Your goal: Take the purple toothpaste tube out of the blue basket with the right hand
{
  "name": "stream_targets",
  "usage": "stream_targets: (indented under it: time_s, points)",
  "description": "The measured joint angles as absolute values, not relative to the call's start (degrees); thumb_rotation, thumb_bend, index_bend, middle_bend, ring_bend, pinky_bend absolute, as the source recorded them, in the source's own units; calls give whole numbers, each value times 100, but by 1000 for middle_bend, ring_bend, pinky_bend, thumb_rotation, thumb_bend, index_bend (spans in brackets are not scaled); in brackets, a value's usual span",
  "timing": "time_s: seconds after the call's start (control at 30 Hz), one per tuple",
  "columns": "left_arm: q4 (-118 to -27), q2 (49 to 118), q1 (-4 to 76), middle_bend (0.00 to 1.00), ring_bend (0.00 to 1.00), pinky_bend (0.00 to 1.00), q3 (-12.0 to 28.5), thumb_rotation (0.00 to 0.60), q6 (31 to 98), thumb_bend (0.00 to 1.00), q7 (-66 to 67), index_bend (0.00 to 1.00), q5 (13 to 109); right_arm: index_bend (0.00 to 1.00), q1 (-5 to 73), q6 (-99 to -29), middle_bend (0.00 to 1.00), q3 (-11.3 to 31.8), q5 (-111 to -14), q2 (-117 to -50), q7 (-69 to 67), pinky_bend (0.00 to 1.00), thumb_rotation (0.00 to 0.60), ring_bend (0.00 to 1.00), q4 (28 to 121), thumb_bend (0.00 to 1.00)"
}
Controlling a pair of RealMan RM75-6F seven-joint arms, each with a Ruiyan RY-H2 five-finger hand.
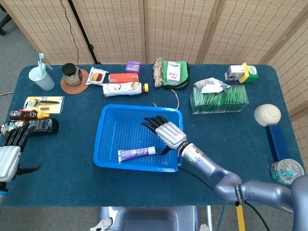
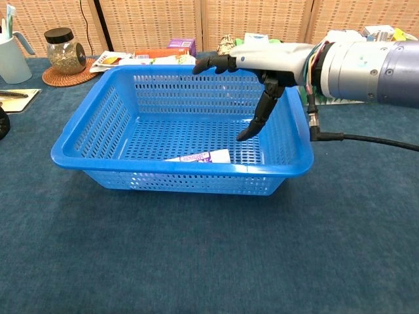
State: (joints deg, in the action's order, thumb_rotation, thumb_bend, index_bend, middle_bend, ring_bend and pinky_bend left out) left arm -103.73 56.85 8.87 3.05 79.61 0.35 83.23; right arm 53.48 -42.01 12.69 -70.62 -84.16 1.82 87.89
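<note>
The purple and white toothpaste tube [image 1: 137, 153] lies flat near the front wall of the blue basket [image 1: 107, 130], partly hidden by the rim in the chest view [image 2: 200, 157]. My right hand [image 1: 165, 132] hovers inside the basket above its right half, fingers spread and empty, thumb pointing down toward the tube's right end; the chest view shows the right hand [image 2: 258, 65] over the basket [image 2: 91, 134]. My left hand [image 1: 9, 154] hovers open at the table's left front edge.
Behind the basket stand a lotion bottle [image 1: 123, 88], snack packs [image 1: 123, 77], a rope coil [image 1: 158, 72] and a green pouch [image 1: 175, 73]. A clear box of green packets [image 1: 219, 98] sits right of it. Jar [image 1: 71, 73], cup [image 1: 41, 78] and bottles [image 1: 29, 126] crowd the left.
</note>
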Motion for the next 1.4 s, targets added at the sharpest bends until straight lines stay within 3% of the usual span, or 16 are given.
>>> stream_targets:
  time_s: [0.4,0.73,1.13,1.4]
  points:
    - [-10370,5681,893,0,0,0,314,600,7960,0,38,0,8285,4,5701,-3649,0,1001,-6433,-8487,928,0,600,0,8764,0]
    - [-10365,5681,901,0,0,0,326,600,7951,0,39,0,8249,49,6033,-3545,0,868,-5866,-8931,1425,13,600,0,8415,0]
    - [-10357,5673,901,0,0,0,339,600,7954,0,13,0,8215,157,6218,-3572,80,835,-5769,-9337,1546,135,600,0,8098,0]
    - [-10346,5669,911,0,0,0,351,600,7936,0,-3,0,8183,221,6356,-3482,150,846,-5681,-9626,1562,208,600,46,7738,160]
